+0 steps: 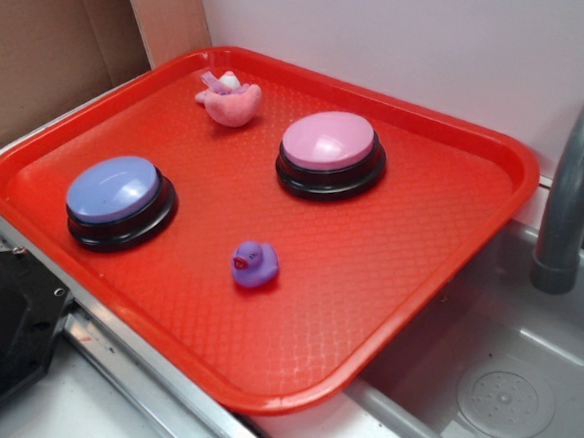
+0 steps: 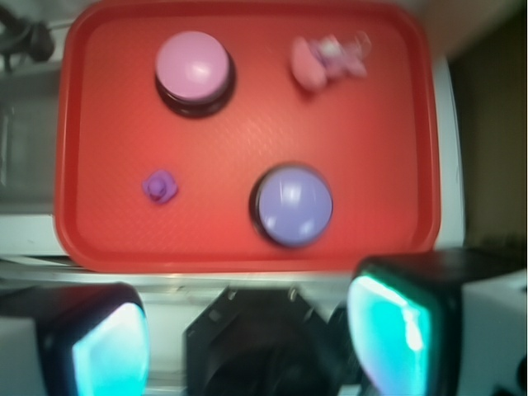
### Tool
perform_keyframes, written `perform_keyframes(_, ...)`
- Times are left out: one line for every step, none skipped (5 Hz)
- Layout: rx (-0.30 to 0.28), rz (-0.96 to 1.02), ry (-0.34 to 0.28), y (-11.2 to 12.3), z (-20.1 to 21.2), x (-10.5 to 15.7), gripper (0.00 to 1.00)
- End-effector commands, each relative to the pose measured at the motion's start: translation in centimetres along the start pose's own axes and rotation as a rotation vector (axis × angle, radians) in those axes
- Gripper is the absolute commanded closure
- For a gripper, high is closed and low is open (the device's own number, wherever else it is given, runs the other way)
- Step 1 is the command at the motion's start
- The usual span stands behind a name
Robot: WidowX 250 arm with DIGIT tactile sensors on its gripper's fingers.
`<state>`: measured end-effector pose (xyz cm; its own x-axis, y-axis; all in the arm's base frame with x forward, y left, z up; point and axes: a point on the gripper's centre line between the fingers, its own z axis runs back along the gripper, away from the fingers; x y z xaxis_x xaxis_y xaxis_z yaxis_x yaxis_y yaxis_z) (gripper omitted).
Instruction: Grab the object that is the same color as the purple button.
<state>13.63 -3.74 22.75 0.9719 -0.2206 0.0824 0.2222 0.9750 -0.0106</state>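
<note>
We begin at the claw (image 2: 247, 330): in the wrist view its two fingers (image 2: 111, 346) stand wide apart with nothing between them, so it is released and sits well short of the red tray (image 1: 440, 249).

Nearest on the tray lies the purple duck (image 1: 255, 265), alone on bare tray surface, to the right of the purple button (image 1: 119, 199) and apart from it. We judge the duck small and rounded; an off-centre closure could squeeze it out sideways or push it along the textured surface.

Farther back stands the pink button (image 1: 331, 154), and at the far edge the pink plush bird (image 1: 230, 100). Both are well apart from the duck. The risk here is mistaken selection: the purple button matches in colour but is only the reference.
</note>
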Motion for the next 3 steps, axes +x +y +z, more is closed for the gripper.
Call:
perform_keyframes(-0.014, -0.514, 0.088, -3.0, -5.0, 3.7, 0.0)
perform_keyframes(-0.03, -0.764, 0.161, -4.8, -7.9, 4.7, 0.0)
perform_keyframes(-0.049, -1.014, 0.183, -6.0, -11.0, 5.3, 0.0)
